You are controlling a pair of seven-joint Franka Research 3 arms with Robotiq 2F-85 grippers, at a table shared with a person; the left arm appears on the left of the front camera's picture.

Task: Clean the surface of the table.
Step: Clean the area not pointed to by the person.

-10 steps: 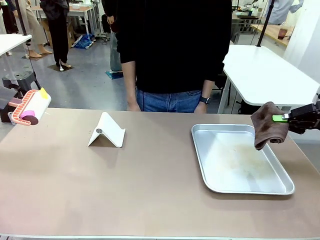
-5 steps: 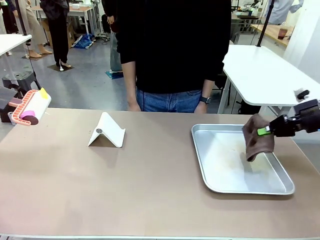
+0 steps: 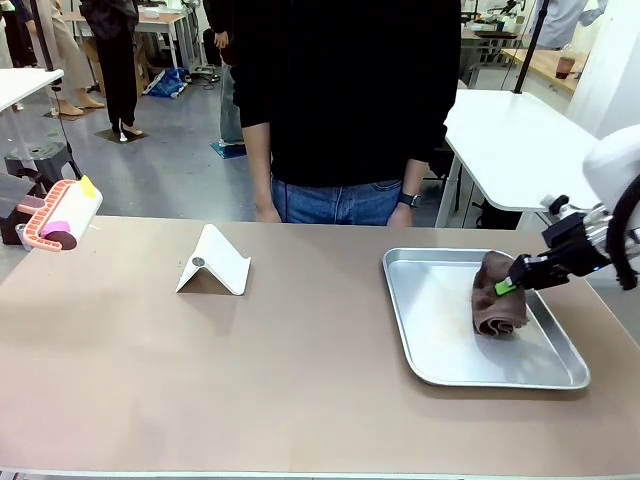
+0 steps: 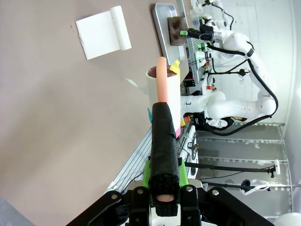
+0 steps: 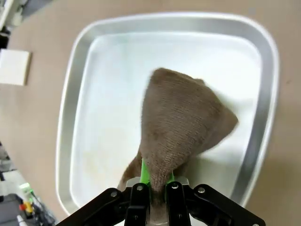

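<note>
Right hand [image 3: 505,286] was clamped on a brown cloth [image 3: 495,312] that sat in the tray [image 3: 430,375]. Surface [image 3: 250,380] spanned the front view, with the tray on its right part and a white stand [image 3: 213,262] left of middle. Left hand [image 4: 164,178] gripped a roller [image 4: 164,94] by its handle.

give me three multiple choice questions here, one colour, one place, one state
1. The folded stand on the table is: A white, B blue, C black.
2. The brown cloth is: A on the stand, B in the metal tray, C on the floor.
3. The right end effector is: A open, B shut on the stand, C shut on the cloth.
Answers: 1 A, its surface is plain white. 2 B, the tray's rim surrounds it. 3 C, the cloth is pinched between its green pads.
</note>
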